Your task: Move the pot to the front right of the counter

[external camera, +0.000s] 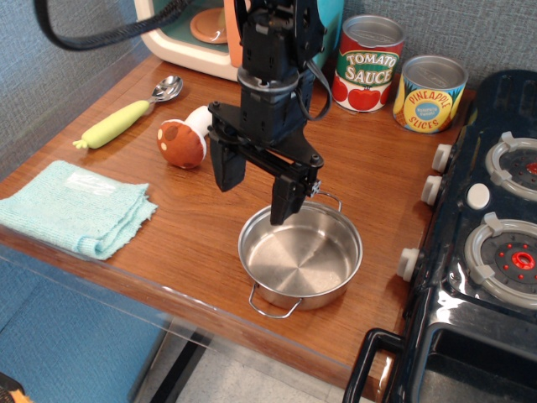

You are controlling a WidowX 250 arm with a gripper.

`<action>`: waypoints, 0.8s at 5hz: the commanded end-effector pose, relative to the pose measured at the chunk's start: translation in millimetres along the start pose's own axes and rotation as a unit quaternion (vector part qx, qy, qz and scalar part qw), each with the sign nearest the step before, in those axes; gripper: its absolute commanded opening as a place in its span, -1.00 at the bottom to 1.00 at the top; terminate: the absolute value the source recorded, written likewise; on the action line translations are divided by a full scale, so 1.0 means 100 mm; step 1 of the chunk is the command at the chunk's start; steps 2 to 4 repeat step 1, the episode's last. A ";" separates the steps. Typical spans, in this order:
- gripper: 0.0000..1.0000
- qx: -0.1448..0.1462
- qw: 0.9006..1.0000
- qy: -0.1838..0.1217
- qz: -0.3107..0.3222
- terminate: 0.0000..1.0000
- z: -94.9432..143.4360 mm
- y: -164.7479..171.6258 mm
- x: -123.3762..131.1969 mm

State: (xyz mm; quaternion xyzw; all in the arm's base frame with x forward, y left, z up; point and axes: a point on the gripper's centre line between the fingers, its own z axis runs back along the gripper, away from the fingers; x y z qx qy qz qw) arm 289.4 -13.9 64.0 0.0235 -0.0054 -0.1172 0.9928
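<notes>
The shiny steel pot (300, 258) with two wire loop handles stands upright near the front edge of the brown wood counter (185, 235), close to the stove. My black gripper (254, 190) hangs just above and to the left of the pot's back rim. Its two fingers are spread wide apart and hold nothing. One finger (285, 200) is over the pot's rim, the other (225, 170) is over bare counter.
A black toy stove (487, 252) fills the right side. A tomato sauce can (367, 65) and a pineapple can (429, 94) stand at the back. A toy mushroom (186, 137), a green-handled spoon (126, 113), a light blue cloth (74, 206) and a toy appliance (193, 34) lie to the left.
</notes>
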 end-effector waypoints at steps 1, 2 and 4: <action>1.00 0.004 1.000 -0.018 0.003 1.00 0.11 0.04 0.01; 1.00 0.004 1.000 -0.018 0.003 1.00 0.11 0.04 0.01; 1.00 0.004 1.000 -0.018 0.003 1.00 0.11 0.04 0.01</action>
